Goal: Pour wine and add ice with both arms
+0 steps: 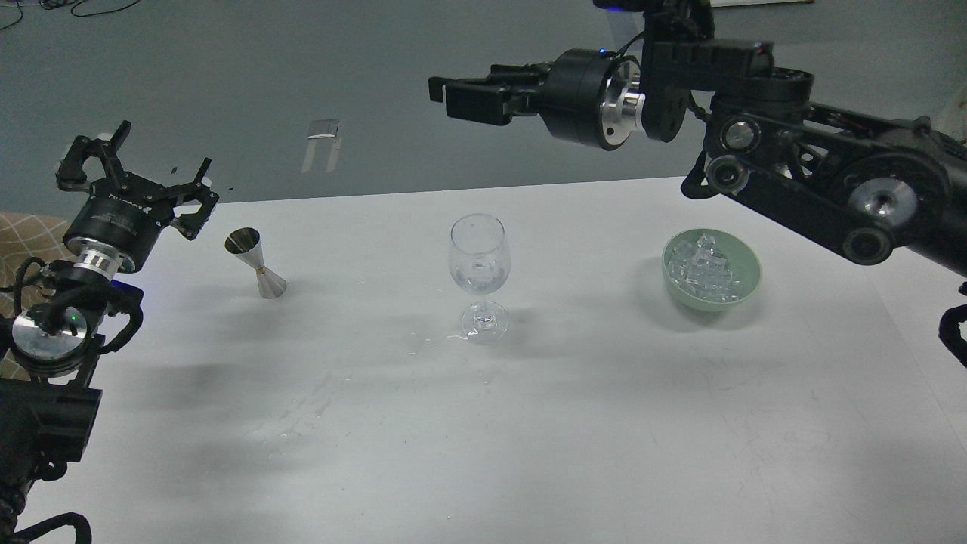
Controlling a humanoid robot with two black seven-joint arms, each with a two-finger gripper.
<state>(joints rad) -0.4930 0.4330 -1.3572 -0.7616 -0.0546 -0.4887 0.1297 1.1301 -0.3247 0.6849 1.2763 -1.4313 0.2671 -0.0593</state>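
Note:
A clear stemmed wine glass (480,257) stands upright at the table's middle. In its bowl lie an ice cube and a little clear wine (481,281), hard to tell apart. A heap of ice cubes (706,261) fills a pale green bowl (749,281) to the right. A steel jigger (257,264) stands upright to the left. My right gripper (453,98) hangs high above and behind the glass, open and empty. My left gripper (140,166) is open and empty, left of the jigger and above the table's far left corner.
The white table (529,423) has small drops of liquid (434,344) left of the glass foot and a faint wet smear further forward. My right arm (816,166) spans above the bowl. A patterned cloth (23,234) lies at the left edge.

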